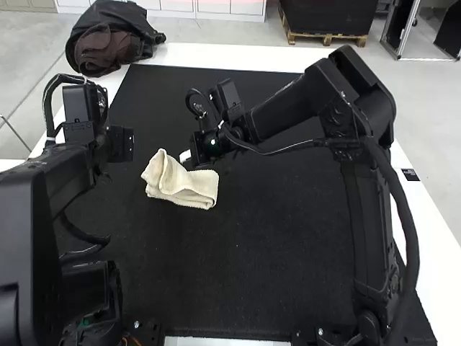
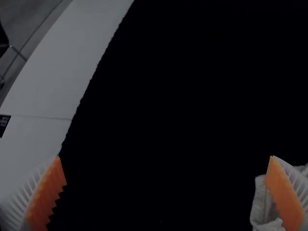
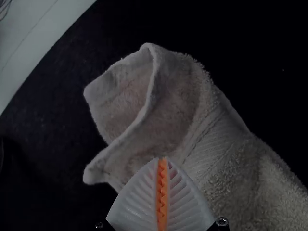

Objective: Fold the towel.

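The cream towel (image 1: 189,189) lies bunched and partly folded on the black mat, its left end raised in a loose flap. My left gripper (image 1: 121,144) is left of the towel in the high view; in the left wrist view the left gripper (image 2: 166,192) stands wide open, with a bit of towel (image 2: 262,204) by one finger. At the towel's far side is my right gripper (image 1: 186,156). In the right wrist view the right gripper (image 3: 162,166) has its pads together in front of the towel (image 3: 175,106), no cloth visible between them; whether they touch it I cannot tell.
A black mat (image 1: 252,267) covers most of the white table (image 1: 216,55). Dark clothing or a bag (image 1: 108,43) lies at the far left corner. The right arm reaches across the mat's middle.
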Controlling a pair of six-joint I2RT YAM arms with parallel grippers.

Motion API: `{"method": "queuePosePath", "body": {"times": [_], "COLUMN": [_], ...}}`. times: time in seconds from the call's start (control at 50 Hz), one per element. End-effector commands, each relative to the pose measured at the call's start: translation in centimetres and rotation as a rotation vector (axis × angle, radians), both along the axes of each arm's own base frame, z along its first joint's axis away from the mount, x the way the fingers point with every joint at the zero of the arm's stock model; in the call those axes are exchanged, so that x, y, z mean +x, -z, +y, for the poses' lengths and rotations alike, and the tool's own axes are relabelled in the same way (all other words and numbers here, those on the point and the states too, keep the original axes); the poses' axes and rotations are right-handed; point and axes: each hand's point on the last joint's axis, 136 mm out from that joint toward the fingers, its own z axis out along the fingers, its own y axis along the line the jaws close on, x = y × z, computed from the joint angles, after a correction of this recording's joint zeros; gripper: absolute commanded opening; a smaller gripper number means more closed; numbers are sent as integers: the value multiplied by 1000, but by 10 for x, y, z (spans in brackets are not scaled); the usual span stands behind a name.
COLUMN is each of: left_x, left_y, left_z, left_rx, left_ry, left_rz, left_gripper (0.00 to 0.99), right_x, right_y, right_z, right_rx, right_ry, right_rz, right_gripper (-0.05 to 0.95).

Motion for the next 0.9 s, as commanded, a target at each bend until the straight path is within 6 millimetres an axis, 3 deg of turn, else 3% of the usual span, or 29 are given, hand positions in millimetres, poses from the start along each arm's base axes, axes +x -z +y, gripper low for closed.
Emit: {"method": "queuePosePath", "body": {"times": [0.0, 0.88], "left_x": [2, 6], "left_y": [-14, -27], "left_z": [2, 3], "left_rx": [2, 9], "left_ry": [-6, -7], "left_rz": [-45, -73], "left_gripper": [970, 970], "right_x": [-9, -1], "right_y": [1, 32], "right_z": [11, 43], "right_rx": [12, 41], "right_ry": [-32, -43], "right_rz": [-8, 4], "right_gripper": [-23, -23]}}
